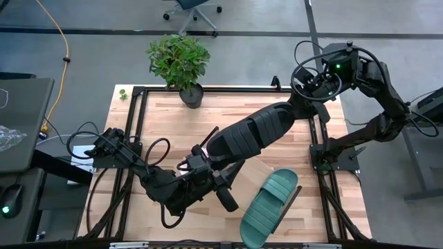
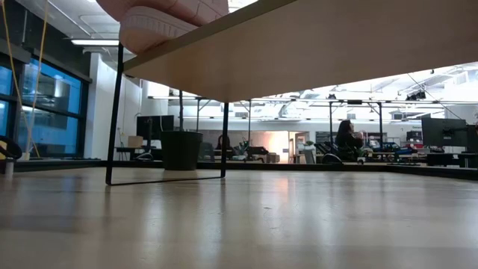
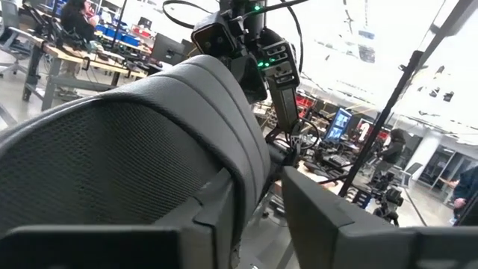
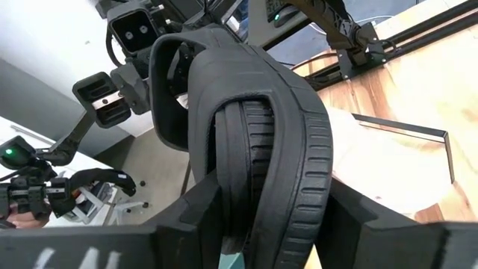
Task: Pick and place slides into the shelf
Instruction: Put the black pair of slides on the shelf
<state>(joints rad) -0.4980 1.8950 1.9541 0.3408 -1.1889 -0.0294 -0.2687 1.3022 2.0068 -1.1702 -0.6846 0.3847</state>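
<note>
Two tools meet on the black slide (image 1: 249, 135), which hangs in the air over the middle of the counter (image 1: 173, 117). My right tool (image 4: 254, 224) reaches in from the far right and pinches the slide edge-on, its ribbed rim squeezed between both fingers. My left tool (image 1: 214, 173) comes up from the near left to the slide's other end; the strap fills its wrist view, but I cannot tell whether those fingers clamp it. On the shelf's near right lies the teal slide (image 1: 270, 207). Seen from counter height, the pink slide (image 2: 172, 19) sits on the shelf (image 2: 336, 52).
</note>
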